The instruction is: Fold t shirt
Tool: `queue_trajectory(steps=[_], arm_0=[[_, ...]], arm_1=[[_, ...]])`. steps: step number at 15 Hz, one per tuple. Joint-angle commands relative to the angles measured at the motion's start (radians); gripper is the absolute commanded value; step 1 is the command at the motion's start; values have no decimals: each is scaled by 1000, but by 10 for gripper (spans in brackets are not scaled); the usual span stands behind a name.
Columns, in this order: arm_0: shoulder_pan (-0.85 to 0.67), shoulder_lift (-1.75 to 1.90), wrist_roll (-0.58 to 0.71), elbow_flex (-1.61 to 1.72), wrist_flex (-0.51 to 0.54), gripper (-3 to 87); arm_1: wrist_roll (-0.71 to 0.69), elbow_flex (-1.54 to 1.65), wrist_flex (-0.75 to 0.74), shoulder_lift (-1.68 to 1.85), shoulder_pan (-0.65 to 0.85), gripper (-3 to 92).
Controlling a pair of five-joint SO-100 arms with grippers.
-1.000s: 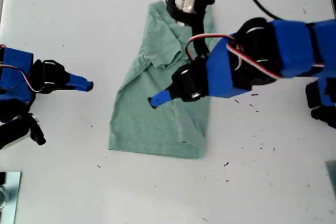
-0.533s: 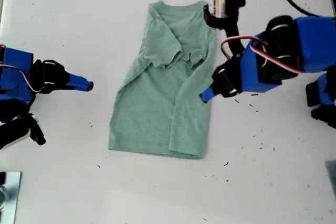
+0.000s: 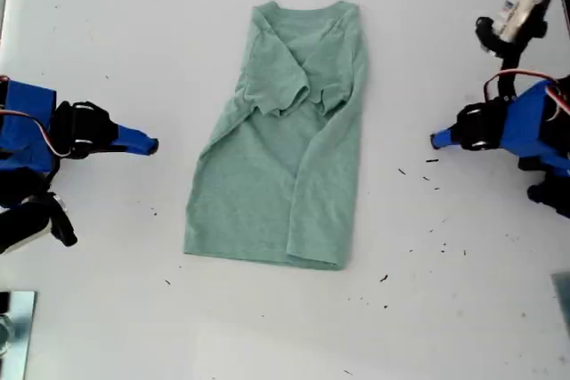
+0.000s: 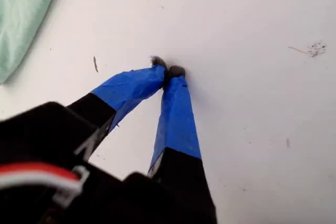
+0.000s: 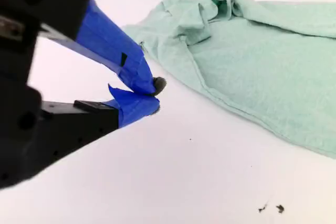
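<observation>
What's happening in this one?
Nothing is being held right now. The t shirt lies flat on the white table with both sleeves folded inward. My first gripper sits clear of it on the exterior view's right, my second gripper on the exterior view's left, both with fingers shut and empty. The crosswise fold is not yet done.

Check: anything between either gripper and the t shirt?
Nothing visible. In the exterior view, only bare table separates my second gripper and my first gripper from the t shirt, apart from tiny dark specks. Both grippers are shut and empty.
</observation>
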Motion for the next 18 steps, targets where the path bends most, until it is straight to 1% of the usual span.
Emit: queue_trajectory(steps=[1,2,4,6,7,8,10,11,14,16,18], arm_0=[[71,-382,-35,-322,-3,-3],[100,-663,-21,-614,95,-3],[98,-988,80,-1028,287,-3],[91,-1181,184,-1246,390,10],[84,-1273,236,-1338,443,143],[71,-1335,284,-1405,494,232],[21,-1404,385,-1442,529,260],[3,-1419,411,-1376,485,263],[-48,-1445,476,-1131,213,256],[-46,-1542,506,-1052,46,258],[-29,-1697,500,-1078,-46,251]], arm_1=[[-2,74,184,337,12,24],[-3,94,222,433,2,23],[5,94,221,423,2,23],[5,94,221,423,3,23],[3,94,221,423,3,23],[5,94,221,423,0,23],[3,94,221,425,-5,23],[3,94,221,426,-6,23],[5,94,221,428,-14,23],[2,94,221,430,-14,23],[2,94,221,430,-15,23]])
